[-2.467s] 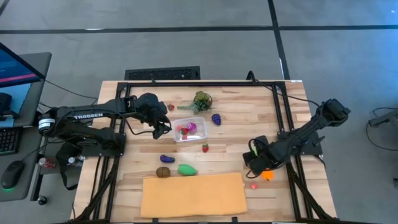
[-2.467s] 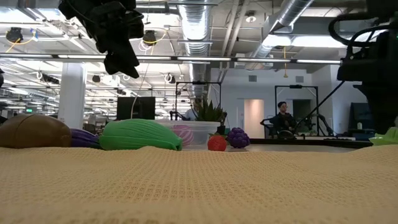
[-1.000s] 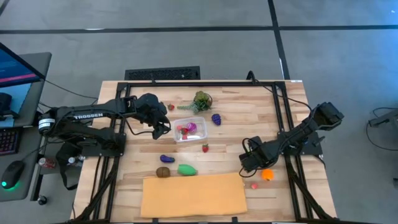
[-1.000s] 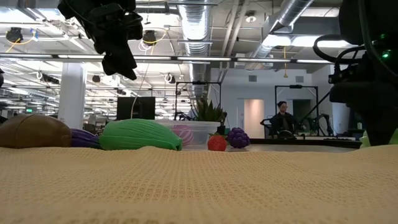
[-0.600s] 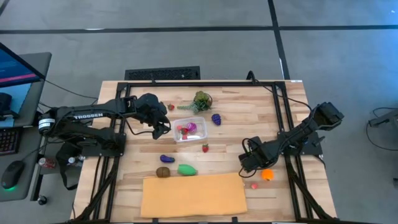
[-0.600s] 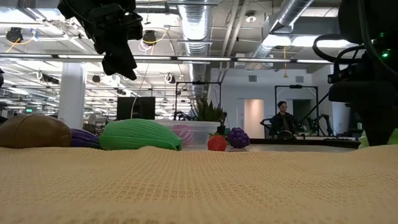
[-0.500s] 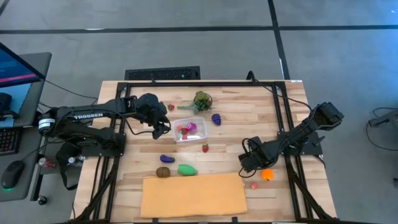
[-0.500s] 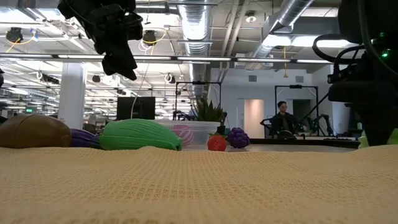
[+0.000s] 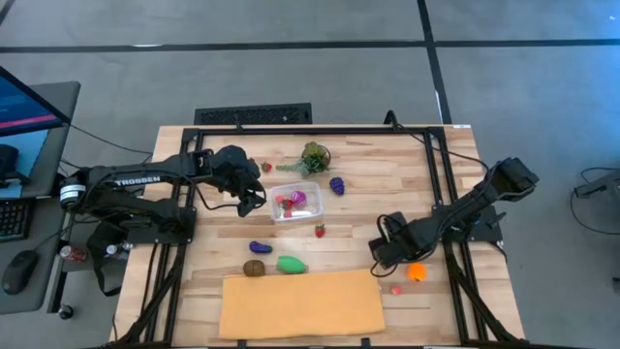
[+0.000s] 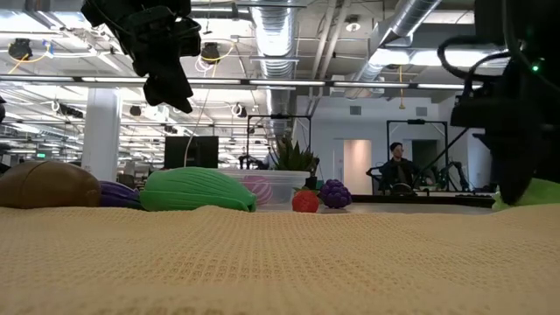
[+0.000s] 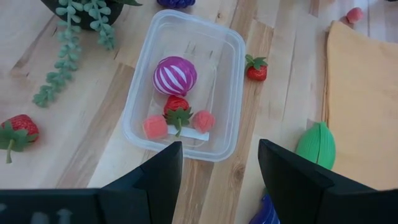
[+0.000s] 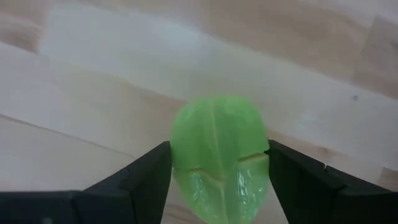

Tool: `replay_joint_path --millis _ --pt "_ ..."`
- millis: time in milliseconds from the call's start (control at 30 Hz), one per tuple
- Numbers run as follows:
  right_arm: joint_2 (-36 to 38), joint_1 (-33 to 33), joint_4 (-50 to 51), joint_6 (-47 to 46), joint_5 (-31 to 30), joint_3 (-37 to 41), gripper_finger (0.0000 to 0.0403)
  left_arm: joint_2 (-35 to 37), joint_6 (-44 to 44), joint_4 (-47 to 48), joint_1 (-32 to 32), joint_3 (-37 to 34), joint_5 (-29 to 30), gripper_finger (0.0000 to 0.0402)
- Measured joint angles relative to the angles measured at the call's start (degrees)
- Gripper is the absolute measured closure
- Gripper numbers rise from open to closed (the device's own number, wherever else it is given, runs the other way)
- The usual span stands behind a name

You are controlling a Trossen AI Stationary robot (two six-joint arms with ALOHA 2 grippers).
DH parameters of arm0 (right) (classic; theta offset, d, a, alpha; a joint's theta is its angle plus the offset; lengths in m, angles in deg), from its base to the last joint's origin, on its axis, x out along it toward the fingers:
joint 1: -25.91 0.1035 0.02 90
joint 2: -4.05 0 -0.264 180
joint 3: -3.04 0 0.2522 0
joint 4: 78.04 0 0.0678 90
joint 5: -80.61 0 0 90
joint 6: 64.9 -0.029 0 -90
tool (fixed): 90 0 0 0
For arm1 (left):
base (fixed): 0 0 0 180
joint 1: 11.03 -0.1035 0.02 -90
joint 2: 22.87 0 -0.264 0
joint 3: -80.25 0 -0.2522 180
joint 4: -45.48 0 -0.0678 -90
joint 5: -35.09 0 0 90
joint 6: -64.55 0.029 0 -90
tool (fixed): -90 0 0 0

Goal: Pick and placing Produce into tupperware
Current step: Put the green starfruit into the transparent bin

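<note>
The clear tupperware (image 9: 294, 202) (image 11: 186, 87) stands mid-table and holds a striped pink ball, a strawberry and two pink pieces. Loose produce lies around it: purple grapes (image 9: 336, 184), strawberries (image 9: 319, 230) (image 9: 265, 167), a blue piece (image 9: 259, 247), a brown piece (image 9: 254, 268), a green piece (image 9: 291, 263), and an orange piece (image 9: 417, 272). My left gripper (image 9: 254, 202) (image 11: 217, 180) hangs open above the table, just left of the tub. My right gripper (image 9: 380, 257) (image 12: 219, 180) points down at the right side, shut on a light green piece (image 12: 219, 162). My right gripper has the light green piece between its two fingers, which meet its two opposite sides (image 12: 177, 163). The fingers come from above, pointing steeply down. Whether the piece (image 10: 534, 192) rests on the table or hangs just above it, I cannot tell.
A big tan sheet (image 9: 300, 302) covers the near middle of the table. A leafy green bunch (image 9: 313, 155) lies behind the tub. A small red piece (image 9: 396, 288) lies near the orange one. Black frame rails run along the table's sides.
My right gripper has tipped a little, its fingers swinging slightly toward the table's left with the light green piece between them. More of that piece now shows in the low view.
</note>
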Motion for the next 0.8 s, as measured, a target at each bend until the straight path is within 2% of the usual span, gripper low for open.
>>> replay_joint_path --millis 200,400,800 --pt "5.76 -0.06 1.51 -0.43 -5.40 -0.02 0.0154 -0.01 -0.01 0.02 0.02 0.00 0.00 0.0201" --pt "8.22 -1.47 3.30 4.08 -2.95 -0.02 0.0154 -0.01 -0.03 0.00 0.00 0.00 0.00 0.0201" --pt "7.52 -3.80 0.82 14.64 -2.14 -0.02 0.0152 -0.01 -0.42 0.03 0.01 0.00 -0.01 0.0201"
